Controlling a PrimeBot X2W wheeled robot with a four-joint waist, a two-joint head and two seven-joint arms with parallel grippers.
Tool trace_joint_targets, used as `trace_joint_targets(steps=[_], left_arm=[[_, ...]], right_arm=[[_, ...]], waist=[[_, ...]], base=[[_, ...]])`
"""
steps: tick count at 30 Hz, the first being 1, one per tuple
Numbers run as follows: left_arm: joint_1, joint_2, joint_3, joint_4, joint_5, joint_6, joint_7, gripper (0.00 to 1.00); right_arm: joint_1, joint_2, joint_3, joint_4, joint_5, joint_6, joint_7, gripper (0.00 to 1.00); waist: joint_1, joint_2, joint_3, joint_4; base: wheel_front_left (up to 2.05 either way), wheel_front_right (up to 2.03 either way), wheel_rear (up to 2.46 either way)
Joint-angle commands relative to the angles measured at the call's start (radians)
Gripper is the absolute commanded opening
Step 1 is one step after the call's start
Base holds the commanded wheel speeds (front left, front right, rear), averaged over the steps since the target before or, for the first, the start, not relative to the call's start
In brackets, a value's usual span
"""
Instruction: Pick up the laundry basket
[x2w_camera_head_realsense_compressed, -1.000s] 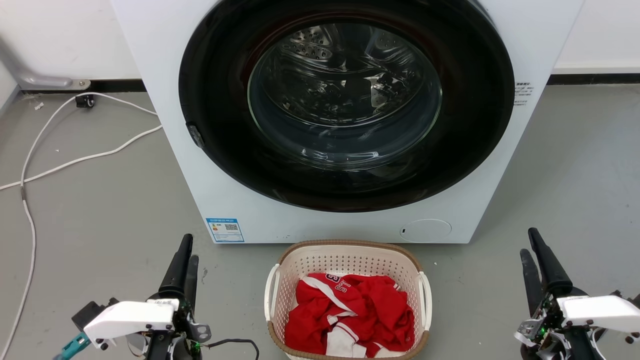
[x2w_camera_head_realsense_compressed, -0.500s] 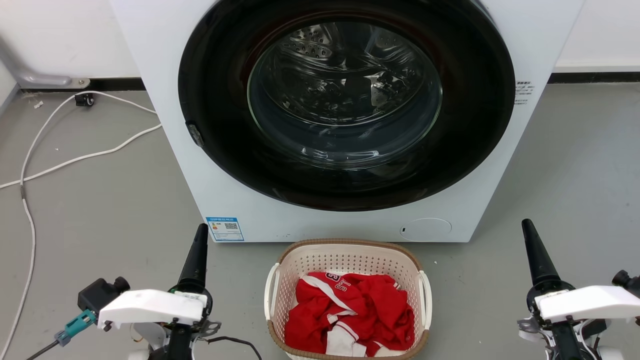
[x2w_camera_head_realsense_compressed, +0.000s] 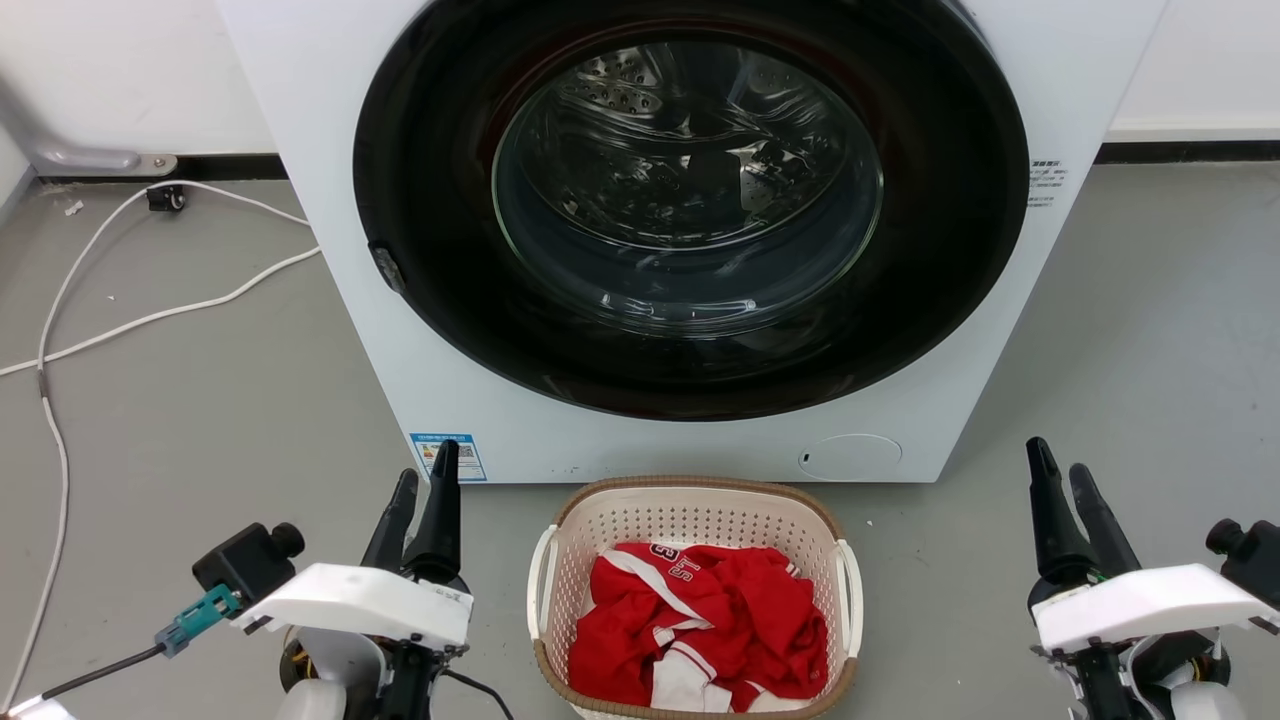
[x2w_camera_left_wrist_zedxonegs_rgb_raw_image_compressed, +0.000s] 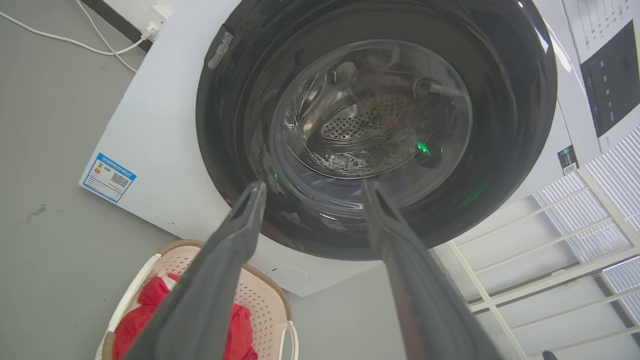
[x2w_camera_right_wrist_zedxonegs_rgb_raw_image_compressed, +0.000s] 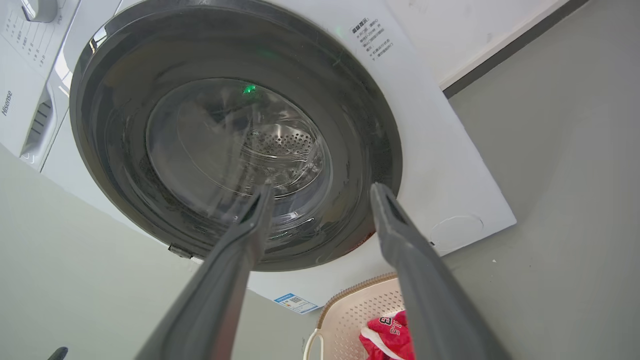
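The laundry basket (x2w_camera_head_realsense_compressed: 690, 515) stands on the grey floor just in front of the washing machine, cream-white with a brown rim and white side handles; red and white clothes (x2w_camera_head_realsense_compressed: 705, 625) lie inside. My left gripper (x2w_camera_head_realsense_compressed: 425, 475) is open to the basket's left, fingers pointing up and away, not touching it. Well to the basket's right, my right gripper (x2w_camera_head_realsense_compressed: 1060, 470) is open too. The basket (x2w_camera_left_wrist_zedxonegs_rgb_raw_image_compressed: 260, 300) sits low in the left wrist view beyond the open left gripper (x2w_camera_left_wrist_zedxonegs_rgb_raw_image_compressed: 312, 187). It also peeks in as the basket (x2w_camera_right_wrist_zedxonegs_rgb_raw_image_compressed: 360, 305) at the bottom of the right wrist view, under the open right gripper (x2w_camera_right_wrist_zedxonegs_rgb_raw_image_compressed: 322, 190).
The white washing machine (x2w_camera_head_realsense_compressed: 690, 200) with its dark round door shut rises right behind the basket. White cables (x2w_camera_head_realsense_compressed: 120, 310) trail across the floor at the left. Bare grey floor lies on both sides of the basket. A white shelf frame (x2w_camera_left_wrist_zedxonegs_rgb_raw_image_compressed: 550, 280) appears in the left wrist view.
Both grippers have turned over the last second. The left gripper came closer to the basket's left side, and both grippers' fingers now show spread apart. The basket has not moved.
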Motion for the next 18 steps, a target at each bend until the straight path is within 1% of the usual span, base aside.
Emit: trace_joint_targets(steps=[1,8,18], left_arm=[[-0.028,0.003,-0.009,-0.01,0.042,0.003,-0.013,1.0],[-0.031,0.003,-0.027,-0.002,0.151,0.013,-0.035,1.0],[-0.038,0.003,-0.053,0.011,0.281,0.023,-0.064,1.0]], right_arm=[[-0.021,-0.002,0.002,-0.015,-0.053,0.0,-0.012,1.0],[-0.021,-0.002,0.015,-0.019,-0.175,0.0,-0.026,1.0],[-0.019,-0.001,0.025,-0.021,-0.306,0.0,-0.038,1.0]], waist=[[0.0,0.0,0.0,0.0],[0.0,0.0,0.002,-0.002],[0.0,0.0,0.004,-0.002]], base=[[0.0,0.0,0.0],[0.0,0.0,0.0],[0.0,0.0,0.0]])
